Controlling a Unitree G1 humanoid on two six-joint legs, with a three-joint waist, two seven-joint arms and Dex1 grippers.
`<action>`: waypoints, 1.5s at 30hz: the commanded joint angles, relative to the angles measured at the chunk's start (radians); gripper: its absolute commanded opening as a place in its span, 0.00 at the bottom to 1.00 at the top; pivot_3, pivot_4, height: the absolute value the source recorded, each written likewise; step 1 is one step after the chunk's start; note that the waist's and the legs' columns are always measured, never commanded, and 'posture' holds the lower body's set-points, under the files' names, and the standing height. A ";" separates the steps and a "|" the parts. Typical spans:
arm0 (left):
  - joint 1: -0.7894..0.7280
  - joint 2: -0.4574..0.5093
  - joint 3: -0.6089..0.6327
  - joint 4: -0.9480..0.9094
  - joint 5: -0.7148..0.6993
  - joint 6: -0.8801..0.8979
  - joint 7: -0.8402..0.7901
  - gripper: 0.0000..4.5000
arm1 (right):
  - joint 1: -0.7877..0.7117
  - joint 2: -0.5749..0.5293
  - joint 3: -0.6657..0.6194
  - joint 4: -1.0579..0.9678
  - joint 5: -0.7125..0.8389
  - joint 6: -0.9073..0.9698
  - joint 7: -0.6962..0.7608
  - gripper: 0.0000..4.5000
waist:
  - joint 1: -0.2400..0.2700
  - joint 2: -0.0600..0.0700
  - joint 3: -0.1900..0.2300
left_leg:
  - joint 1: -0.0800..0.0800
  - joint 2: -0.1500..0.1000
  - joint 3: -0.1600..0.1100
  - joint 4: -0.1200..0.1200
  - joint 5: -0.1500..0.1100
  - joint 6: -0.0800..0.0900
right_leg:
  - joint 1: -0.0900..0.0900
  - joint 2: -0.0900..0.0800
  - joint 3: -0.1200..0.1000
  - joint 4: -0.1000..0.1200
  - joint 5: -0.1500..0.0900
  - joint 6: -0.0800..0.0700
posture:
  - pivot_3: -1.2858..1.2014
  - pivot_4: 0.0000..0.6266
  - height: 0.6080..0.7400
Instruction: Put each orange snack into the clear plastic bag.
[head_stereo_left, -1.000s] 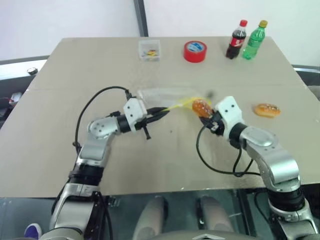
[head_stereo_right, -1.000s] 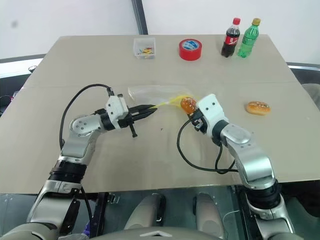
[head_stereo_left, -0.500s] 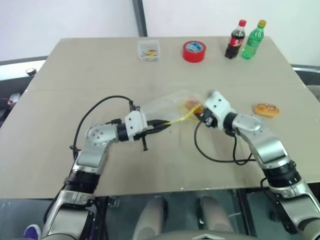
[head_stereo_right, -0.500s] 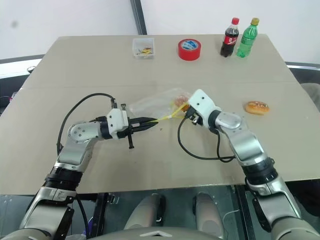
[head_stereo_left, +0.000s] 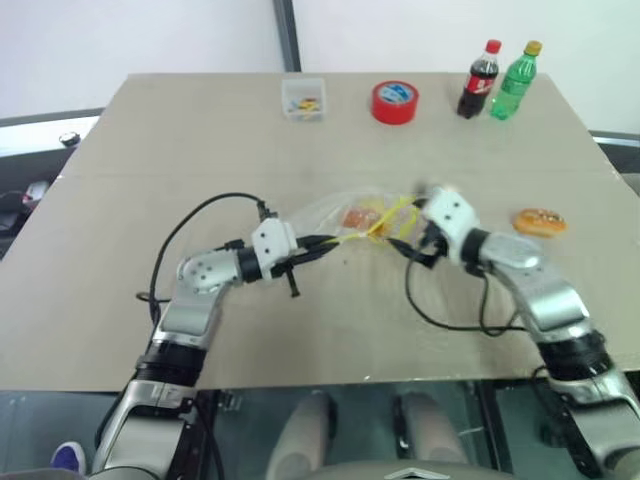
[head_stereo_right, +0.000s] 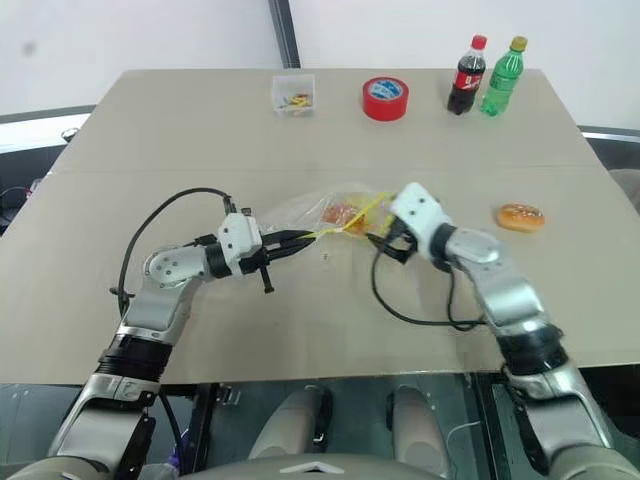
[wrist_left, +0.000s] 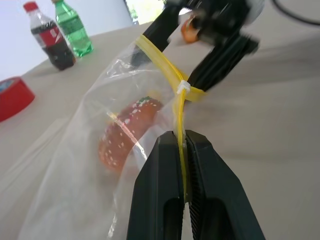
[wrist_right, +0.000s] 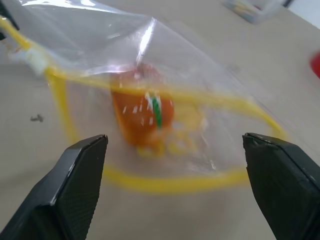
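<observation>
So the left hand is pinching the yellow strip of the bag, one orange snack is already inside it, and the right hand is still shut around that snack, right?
Not quite. The right hand is open, fingers spread wide outside the clear plastic bag, holding nothing; the right wrist view shows it. The rest holds: the left hand pinches the yellow strip, and one orange snack lies inside.

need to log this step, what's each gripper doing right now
Left gripper: shut on the yellow strip edge of the clear plastic zip bag.
Right gripper: open, holding nothing, facing the small oval orange snack inside the bag.
</observation>
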 joint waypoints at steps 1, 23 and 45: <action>-0.011 -0.019 0.032 -0.021 -0.009 0.029 0.060 0.00 | 0.064 -0.060 -0.167 -0.131 0.088 0.024 0.010 0.99 | -0.002 0.000 0.000 | 0.001 0.000 0.000 0.000 0.000 0.000 | 0.000 0.000 0.000 0.000 0.000 0.000 | 0.52 0.24 1.00; 0.007 0.000 0.048 -0.069 -0.014 0.044 0.051 0.00 | -0.316 -0.301 -0.131 1.162 -0.199 -0.612 0.075 0.99 | -0.015 0.000 0.000 | 0.004 0.001 0.009 0.000 0.000 0.000 | 0.001 0.001 0.008 0.000 0.000 0.000 | 0.52 0.24 1.00; 0.037 0.009 0.072 -0.152 -0.040 0.078 0.068 0.00 | 0.047 0.042 -0.060 -0.080 0.080 0.067 -0.107 0.27 | -0.006 0.002 0.000 | 0.003 0.004 0.007 0.000 0.000 0.000 | -0.001 0.002 0.007 0.003 0.000 0.000 | 0.52 0.24 1.00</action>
